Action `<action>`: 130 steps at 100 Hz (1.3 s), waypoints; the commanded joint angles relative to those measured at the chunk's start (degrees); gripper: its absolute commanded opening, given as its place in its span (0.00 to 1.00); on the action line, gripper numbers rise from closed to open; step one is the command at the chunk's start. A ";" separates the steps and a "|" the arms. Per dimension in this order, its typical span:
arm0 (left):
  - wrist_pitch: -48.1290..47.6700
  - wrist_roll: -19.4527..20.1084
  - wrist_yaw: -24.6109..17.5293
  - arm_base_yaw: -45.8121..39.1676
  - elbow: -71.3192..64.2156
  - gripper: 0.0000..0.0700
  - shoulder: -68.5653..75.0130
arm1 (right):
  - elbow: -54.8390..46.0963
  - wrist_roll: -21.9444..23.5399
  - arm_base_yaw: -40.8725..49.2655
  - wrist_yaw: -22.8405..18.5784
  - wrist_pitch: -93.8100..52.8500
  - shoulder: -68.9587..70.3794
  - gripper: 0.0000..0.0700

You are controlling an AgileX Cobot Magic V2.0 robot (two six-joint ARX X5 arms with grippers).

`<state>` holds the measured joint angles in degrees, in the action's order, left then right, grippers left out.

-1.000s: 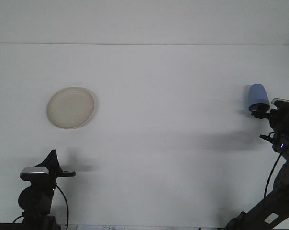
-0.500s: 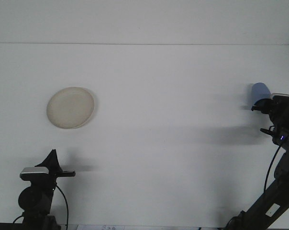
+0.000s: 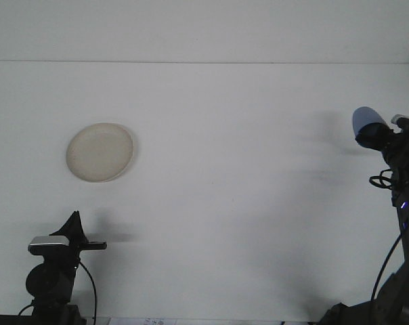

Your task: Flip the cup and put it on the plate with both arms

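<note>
Nearest to us, at the lower left of the frame, we see the left claw (image 3: 74,227) low over the white desk (image 3: 245,203), its dark fingers close together in a point and nothing between them, though we cannot tell for certain whether they are fully shut. At the lower right the right arm (image 3: 401,271) rises along the frame's edge with a cable looping beside it. Farther up, at the middle right, the right claw (image 3: 375,135) has hold of the blue cup (image 3: 364,120), gripping its lower part so that only the rounded pale-blue upper part shows; the cup is lifted off the desk and tilted toward the upper left. Well apart from it, at the middle left of the frame, the cream plate (image 3: 99,152) lies flat on the desk with nothing on it. Beyond, a thin line marks the desk's far edge.
</note>
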<state>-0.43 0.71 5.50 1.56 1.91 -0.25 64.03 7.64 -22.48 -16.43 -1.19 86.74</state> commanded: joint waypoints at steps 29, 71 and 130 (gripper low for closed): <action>0.66 -0.13 0.04 -0.04 -1.11 0.02 0.07 | 9.90 -4.57 25.27 2.84 -46.64 -15.85 0.00; 0.66 -0.13 0.04 -0.04 -1.11 0.02 0.07 | 16.66 -4.39 59.41 10.86 -67.80 -3.56 0.00; 0.66 -0.13 0.04 -0.04 -1.11 0.02 0.07 | 16.66 -4.42 72.83 10.82 -68.32 10.16 0.22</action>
<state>-0.43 0.71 5.50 1.56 1.91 -0.25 79.46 3.03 49.56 -5.76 -69.78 95.90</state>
